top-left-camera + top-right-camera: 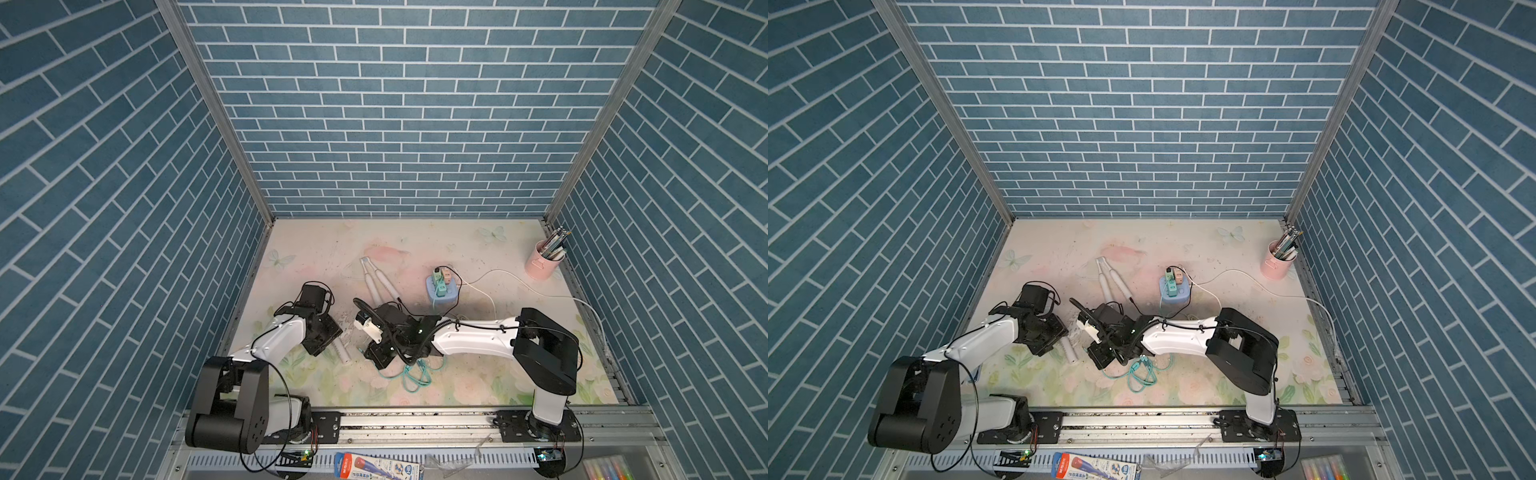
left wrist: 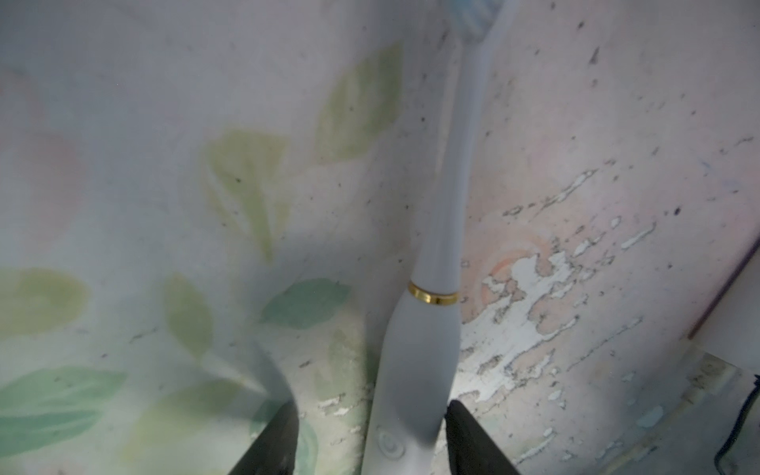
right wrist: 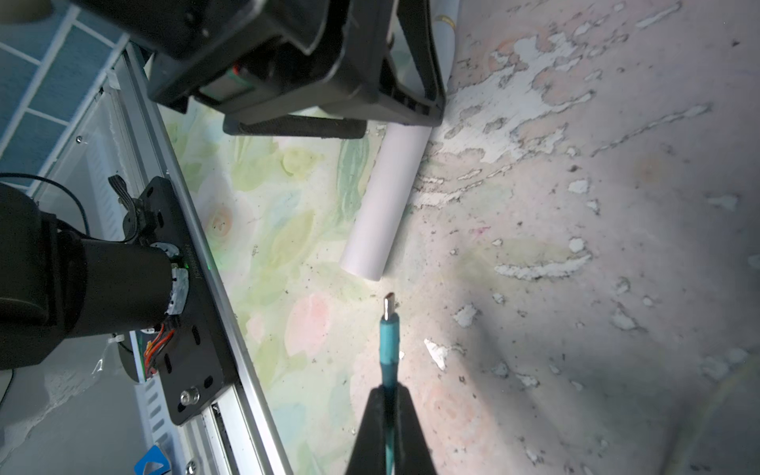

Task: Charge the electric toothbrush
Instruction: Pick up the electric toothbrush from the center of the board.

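Though obscure overhead, cable plug [image 3: 389, 329] sharp wrist-side

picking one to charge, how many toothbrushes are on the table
3. Two toothbrushes lie side by side near the table's middle; a third toothbrush lies between the left gripper's jaws. Others could be hidden.

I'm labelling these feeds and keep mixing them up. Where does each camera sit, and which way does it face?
Both top views: high over the front rail, looking down at the floral tabletop and back wall; left arm and right arm show whole.
Left wrist: on the left arm, looking along the toothbrush; the left gripper straddles its handle.
Right wrist: on the right arm, looking toward the left arm; the right gripper pinches the charging cable.
Shared: both wrist views show the toothbrush lying on the tabletop.
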